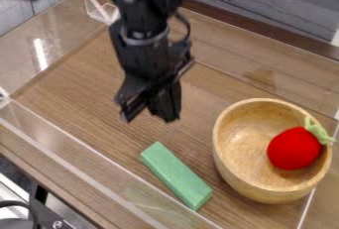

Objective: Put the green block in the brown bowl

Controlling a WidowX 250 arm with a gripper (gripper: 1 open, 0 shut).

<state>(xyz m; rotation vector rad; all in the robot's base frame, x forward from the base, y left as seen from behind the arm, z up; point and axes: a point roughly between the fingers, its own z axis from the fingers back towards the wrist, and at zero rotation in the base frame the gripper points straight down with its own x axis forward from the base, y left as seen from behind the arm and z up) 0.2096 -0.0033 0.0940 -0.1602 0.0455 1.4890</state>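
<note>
Clearly apart, green block (176,174) lies beside brown bowl (236,164).
</note>
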